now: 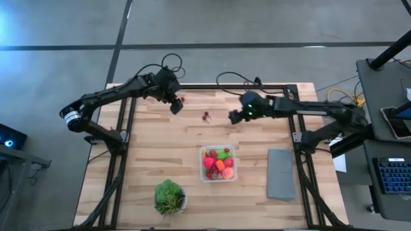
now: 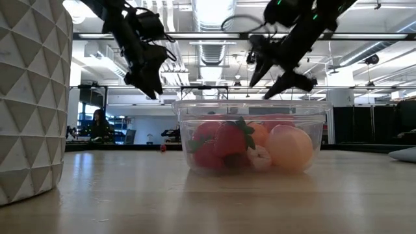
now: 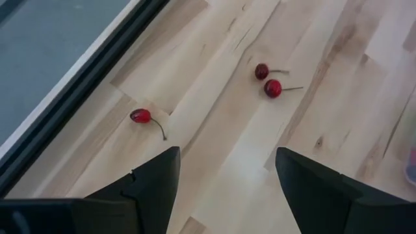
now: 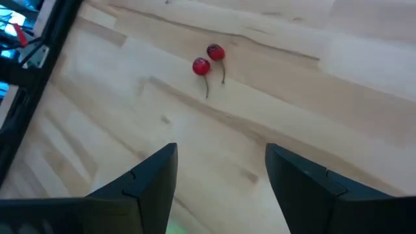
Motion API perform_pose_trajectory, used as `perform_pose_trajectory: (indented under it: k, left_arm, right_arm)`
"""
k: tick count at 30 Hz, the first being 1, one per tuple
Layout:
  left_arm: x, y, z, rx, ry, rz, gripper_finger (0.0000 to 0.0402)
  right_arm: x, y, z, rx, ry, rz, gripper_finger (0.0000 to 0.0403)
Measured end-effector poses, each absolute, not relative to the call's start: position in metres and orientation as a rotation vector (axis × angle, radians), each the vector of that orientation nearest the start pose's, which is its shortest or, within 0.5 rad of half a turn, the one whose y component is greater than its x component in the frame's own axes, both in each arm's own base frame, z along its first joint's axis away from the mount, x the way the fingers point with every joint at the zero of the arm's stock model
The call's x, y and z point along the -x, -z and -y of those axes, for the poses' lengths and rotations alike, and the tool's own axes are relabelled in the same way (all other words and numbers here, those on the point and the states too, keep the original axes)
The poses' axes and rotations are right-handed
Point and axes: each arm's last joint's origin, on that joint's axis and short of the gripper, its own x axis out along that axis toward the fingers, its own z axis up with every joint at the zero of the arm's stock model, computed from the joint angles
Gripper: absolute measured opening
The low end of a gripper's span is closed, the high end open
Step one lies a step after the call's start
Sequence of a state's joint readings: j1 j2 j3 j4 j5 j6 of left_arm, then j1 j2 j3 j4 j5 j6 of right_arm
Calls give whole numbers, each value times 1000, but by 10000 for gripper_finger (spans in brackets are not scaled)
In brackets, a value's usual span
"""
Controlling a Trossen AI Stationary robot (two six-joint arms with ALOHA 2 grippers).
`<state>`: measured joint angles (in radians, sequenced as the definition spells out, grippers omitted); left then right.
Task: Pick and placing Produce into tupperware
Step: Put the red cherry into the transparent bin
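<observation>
The tupperware (image 1: 218,163) sits low in the frame's centre, already holding mixed produce. Two cherries (image 1: 206,116) lie loose mid-desk above it, and a single cherry (image 1: 182,99) lies upper left. My right fingers (image 1: 234,117), open and empty, hover just right of the pair; I should centre over one before descending. My left fingers (image 1: 176,107), also open, hang beside the single cherry.

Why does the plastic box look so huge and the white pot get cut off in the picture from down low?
In the low view, the camera sits at table height close to them, so the tupperware fills the middle and the white bowl runs off the edge; ceiling lights glare behind. In the high view both look small, and blue light tints the floor at the left.
</observation>
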<state>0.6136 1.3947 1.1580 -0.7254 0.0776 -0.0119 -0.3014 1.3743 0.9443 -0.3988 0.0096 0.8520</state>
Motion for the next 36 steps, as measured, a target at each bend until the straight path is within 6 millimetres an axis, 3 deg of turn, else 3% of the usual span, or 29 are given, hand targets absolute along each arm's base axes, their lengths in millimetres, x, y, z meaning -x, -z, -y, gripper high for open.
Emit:
perform_pose_trajectory:
  k: [6,14,19,24,36]
  left_arm:
    - [-220,-296,-152,344,-500,-905,239]
    - [-206,-313,-141,325,-506,-854,239]
    - [-201,-318,-138,321,-508,-843,239]
    - [-196,-319,-134,327,-507,-861,239]
    - [-189,-322,-129,323,-503,-876,239]
  right_arm:
    - [-300,-208,116,-984,618,-722,223]
    - [-363,-203,144,-846,586,-860,223]
    - [-390,-188,161,-822,623,-986,223]
    - [-417,-182,176,-816,584,-989,223]
    - [-445,-163,190,-755,653,-1139,193]
